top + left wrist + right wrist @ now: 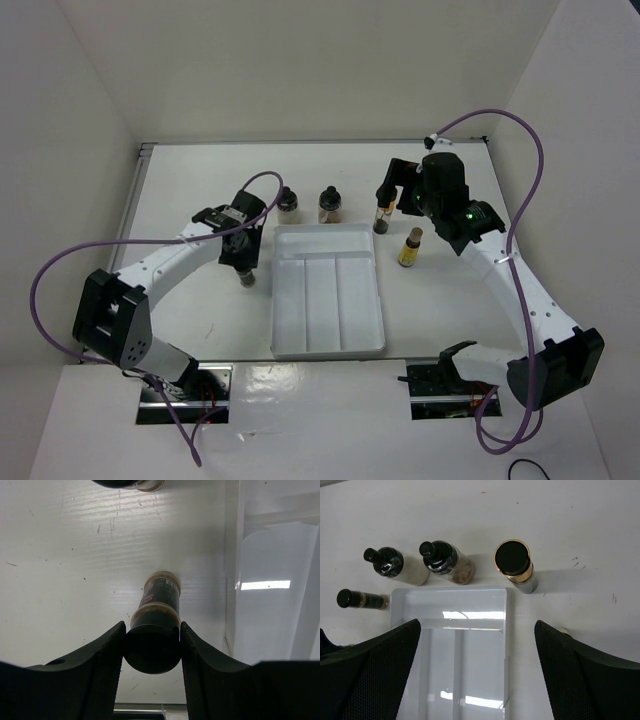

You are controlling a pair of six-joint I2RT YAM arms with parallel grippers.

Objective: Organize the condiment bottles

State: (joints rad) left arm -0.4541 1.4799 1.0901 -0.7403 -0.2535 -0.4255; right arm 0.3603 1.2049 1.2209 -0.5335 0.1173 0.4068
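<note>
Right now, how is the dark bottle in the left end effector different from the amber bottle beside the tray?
The dark bottle has a black cap and sits pinched in the left end effector; the amber bottle has a tan cap and stands free. The dark one is left of the white tray, the amber one right. Both are outside it.

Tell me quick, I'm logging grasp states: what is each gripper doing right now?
Left gripper: closed on the short dark bottle, at its cap.
Right gripper: open, holding nothing.

White walls (pixel 300 60), scuffed white table (pixel 180 190)
</note>
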